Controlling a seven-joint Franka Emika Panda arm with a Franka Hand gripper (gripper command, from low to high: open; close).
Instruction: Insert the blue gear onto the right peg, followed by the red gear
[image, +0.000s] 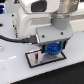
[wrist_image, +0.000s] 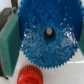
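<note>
plate (image: 33, 58): a white rectangle with a black border, laid flat on the white table (image: 15, 70); seen at the exterior view's left of the gripper, part of it hidden under the gear.
gripper (image: 52, 47): lowered close over the plate from above, so the load can be dropped straight down.
fingers (wrist_image: 9, 42): a green pad is pressed on the gear's rim in the wrist view; the opposite finger's pad is partly seen at the right edge, also against the gear, so the fingers are judged clamped on the blue gear.
blue gear (wrist_image: 49, 35): held flat, teeth outward, filling most of the wrist view; in the exterior view it is just above the plate, whether touching it cannot be told.
hub hole (wrist_image: 49, 32): kept facing down the approach line; something light grey is seen inside it, possibly the peg, not certain.
right peg: its tip seems to show through the gear's hole in the wrist view; the rest presumed hidden beneath the gear.
red gear (wrist_image: 30, 76): left lying on the surface just beside the blue gear's rim in the wrist view, not gripped, waiting as second part.
step judged: blue gear being seated; red gear not yet handled.
</note>
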